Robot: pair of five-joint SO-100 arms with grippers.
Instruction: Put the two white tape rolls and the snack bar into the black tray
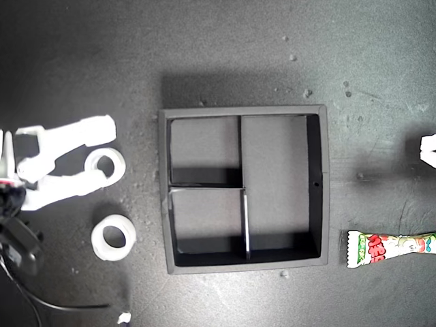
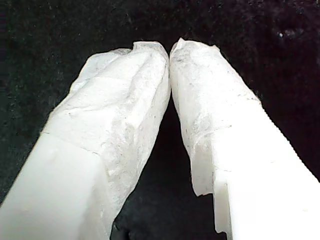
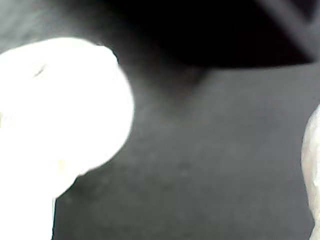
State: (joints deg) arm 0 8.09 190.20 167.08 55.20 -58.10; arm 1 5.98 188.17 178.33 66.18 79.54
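The black tray (image 1: 163, 197) sits in the middle of the exterior view with all three compartments bare. At the exterior view's left, my second gripper (image 1: 105, 153) (image 3: 215, 130) stands open. One white tape roll (image 1: 105, 165) lies between its fingers, against the lower one. The other tape roll (image 1: 114, 237) lies flat just below it, apart from the gripper. The snack bar (image 1: 392, 248) lies at the exterior view's lower right, beside the tray. My first gripper (image 2: 170, 50) is shut on nothing over bare dark surface. Only its white tip (image 1: 429, 150) shows at the exterior view's right edge.
The surface is a dark mat with scattered crumbs. A black cable (image 1: 48, 300) and a dark arm part (image 1: 17, 245) lie at the exterior view's lower left. A small white scrap (image 1: 124, 317) lies near the bottom edge.
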